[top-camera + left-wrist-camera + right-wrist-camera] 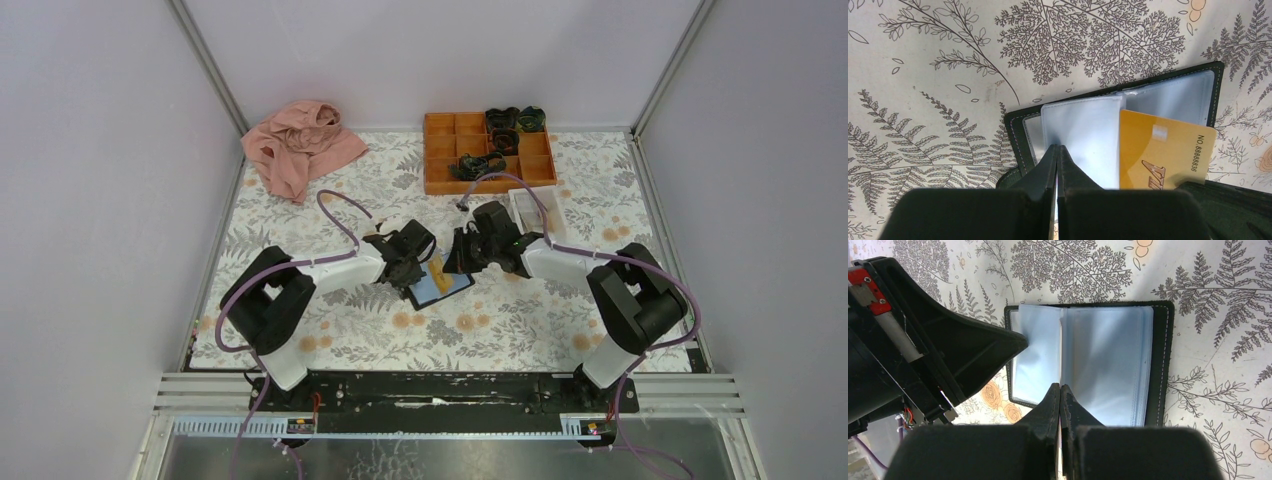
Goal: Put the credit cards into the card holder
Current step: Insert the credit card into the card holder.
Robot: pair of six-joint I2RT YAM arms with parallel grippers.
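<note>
From above, the card holder (441,289) shows its near part. Only its far part lies under the left hand (414,262) and the right hand (463,255), and the yellow card (437,271) is a mere sliver between them. In the left wrist view the card's lower edge and most of its logo sit behind the hand's body, as does the holder's near part. In the right wrist view the left hand covers part of the holder's left edge. Whether either hand's closed fingers pinch a plastic sleeve cannot be told. The dark things (505,128) in the orange tray (440,150) are too small to identify, and the white tray (526,210) is partly behind the right arm.
</note>
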